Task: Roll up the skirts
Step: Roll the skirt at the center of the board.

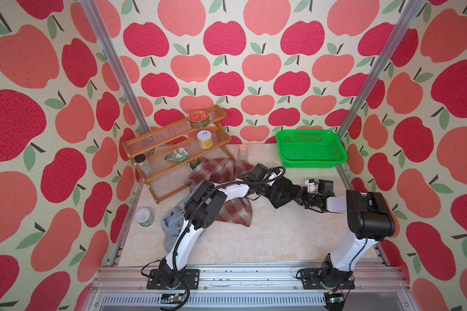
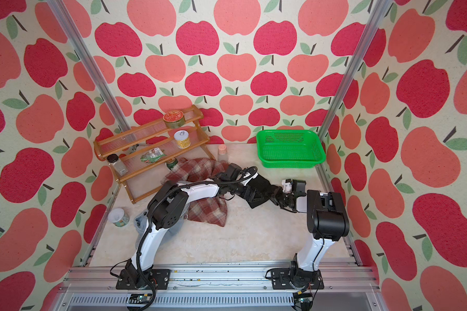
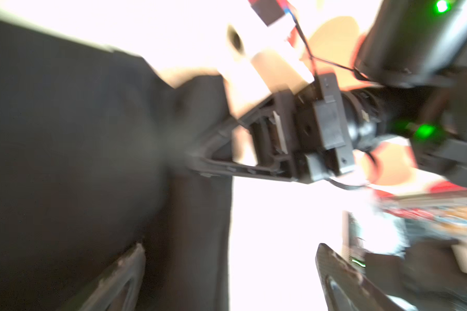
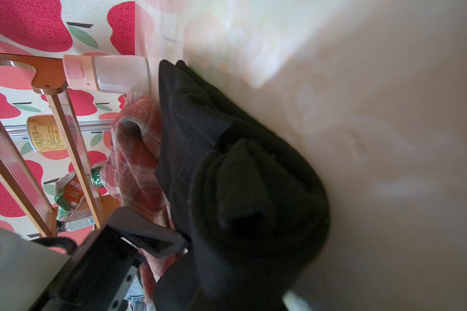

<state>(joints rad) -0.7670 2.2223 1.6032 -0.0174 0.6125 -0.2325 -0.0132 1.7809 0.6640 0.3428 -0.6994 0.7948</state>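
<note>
The black skirt (image 1: 285, 185) lies partly rolled at mid table, between both grippers; the right wrist view shows its coiled end (image 4: 254, 188). My left gripper (image 3: 232, 269) is open, its fingers (image 3: 135, 269) wide apart over the black cloth's edge. My right gripper (image 1: 298, 195) comes from the right and, in the left wrist view, its fingers pinch together into the black skirt (image 3: 65, 134). The plaid skirt (image 1: 219, 172) is spread behind and under the left arm. The denim skirt (image 1: 171, 229) is crumpled at the front left.
A green basket (image 1: 310, 148) stands at the back right. A wooden rack (image 1: 173, 145) with cans and a jar fills the back left. A pink-lidded jar (image 1: 242, 152) and a green can (image 1: 194, 163) stand by the plaid skirt. A small cup (image 1: 144, 217) sits at the left edge.
</note>
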